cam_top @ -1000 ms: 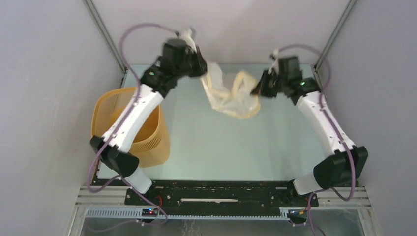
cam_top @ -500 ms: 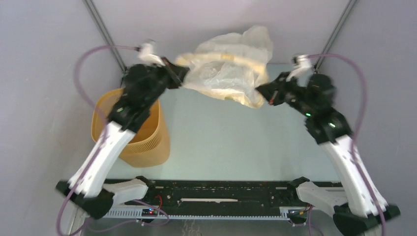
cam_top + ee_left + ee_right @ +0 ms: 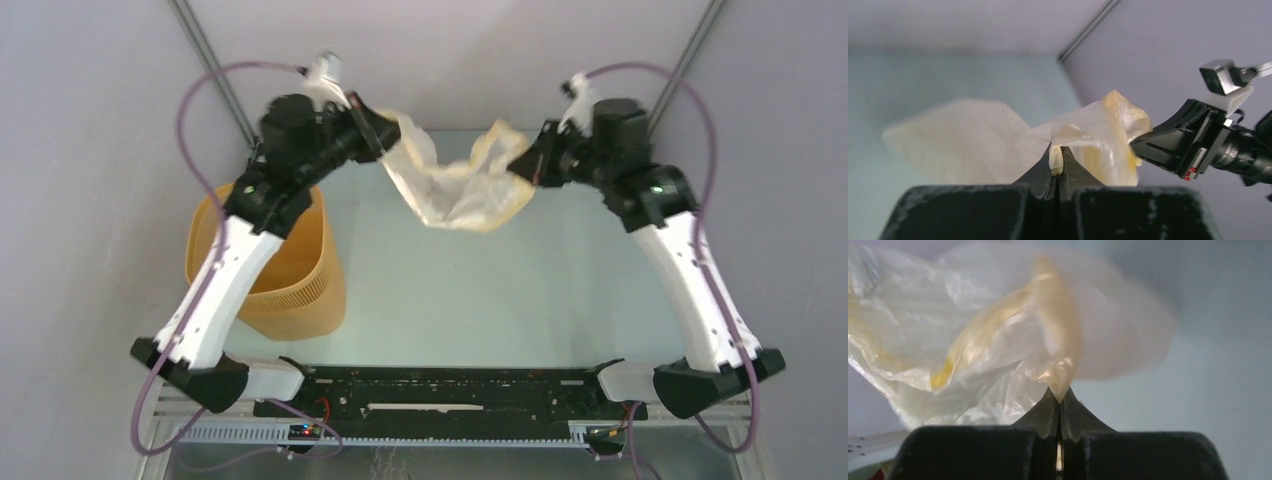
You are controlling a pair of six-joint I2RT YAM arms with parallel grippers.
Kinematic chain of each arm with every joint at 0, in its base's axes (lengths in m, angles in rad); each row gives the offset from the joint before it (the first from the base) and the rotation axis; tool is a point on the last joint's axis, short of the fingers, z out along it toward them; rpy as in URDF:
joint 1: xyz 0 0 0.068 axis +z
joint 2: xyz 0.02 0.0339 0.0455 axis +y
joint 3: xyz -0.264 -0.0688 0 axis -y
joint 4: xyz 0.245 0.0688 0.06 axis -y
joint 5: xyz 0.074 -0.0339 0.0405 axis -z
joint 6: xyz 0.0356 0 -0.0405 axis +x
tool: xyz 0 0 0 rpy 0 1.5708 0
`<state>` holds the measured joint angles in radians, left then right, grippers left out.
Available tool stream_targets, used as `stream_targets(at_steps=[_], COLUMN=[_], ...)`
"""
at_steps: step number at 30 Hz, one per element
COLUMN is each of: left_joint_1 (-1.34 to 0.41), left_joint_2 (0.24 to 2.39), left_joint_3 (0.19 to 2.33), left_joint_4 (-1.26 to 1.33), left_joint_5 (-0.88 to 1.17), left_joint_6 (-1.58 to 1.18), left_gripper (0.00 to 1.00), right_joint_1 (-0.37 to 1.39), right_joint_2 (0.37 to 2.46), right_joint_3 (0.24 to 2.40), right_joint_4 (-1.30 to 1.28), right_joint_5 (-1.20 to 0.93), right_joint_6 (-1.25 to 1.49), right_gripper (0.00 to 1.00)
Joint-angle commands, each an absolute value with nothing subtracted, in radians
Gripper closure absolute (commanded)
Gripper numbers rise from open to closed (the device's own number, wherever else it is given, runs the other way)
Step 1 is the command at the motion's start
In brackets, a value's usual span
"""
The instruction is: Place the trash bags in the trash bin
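Note:
A wrinkly cream-white trash bag (image 3: 455, 185) with a yellowish rim hangs in the air between both arms, over the far middle of the table. My left gripper (image 3: 388, 135) is shut on its left rim, and the pinched film (image 3: 1055, 159) shows between the jaws. My right gripper (image 3: 518, 170) is shut on the right rim (image 3: 1060, 385). The bag sags in a U between them. The orange-yellow trash bin (image 3: 300, 270) stands upright at the left, under the left arm, which hides part of its mouth.
Grey walls and slanted metal frame posts (image 3: 215, 75) close in the back and sides. The pale green table top (image 3: 480, 290) spreads below the bag. The black base rail (image 3: 450, 385) runs along the near edge.
The bag, billowed high and wide half a second ago, has dropped and now sags between the grippers. Both arms swung up and outward, then settled back with the grippers further apart than one second ago.

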<state>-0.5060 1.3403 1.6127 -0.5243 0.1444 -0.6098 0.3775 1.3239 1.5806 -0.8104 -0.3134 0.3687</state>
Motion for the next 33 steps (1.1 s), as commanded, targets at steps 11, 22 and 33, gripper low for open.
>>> stream_targets(at_steps=[11, 22, 33], left_joint_1=[-0.386, -0.498, -0.506], left_joint_2=[1.313, 1.381, 1.357], left_joint_3=[1.470, 2.122, 1.485], left_joint_4=[-0.758, -0.480, -0.749], left_joint_5=[0.048, 0.321, 0.067], left_joint_6=[-0.628, -0.610, -0.524], left_gripper=[1.00, 1.00, 1.00], right_joint_1=[0.286, 0.378, 0.383], right_joint_2=[1.223, 1.427, 1.235], right_joint_3=[1.216, 2.048, 1.137], right_joint_4=[-0.779, -0.888, -0.681], right_joint_5=[-0.357, -0.303, -0.340], right_joint_6=[0.450, 0.377, 0.523], right_gripper=[1.00, 1.00, 1.00])
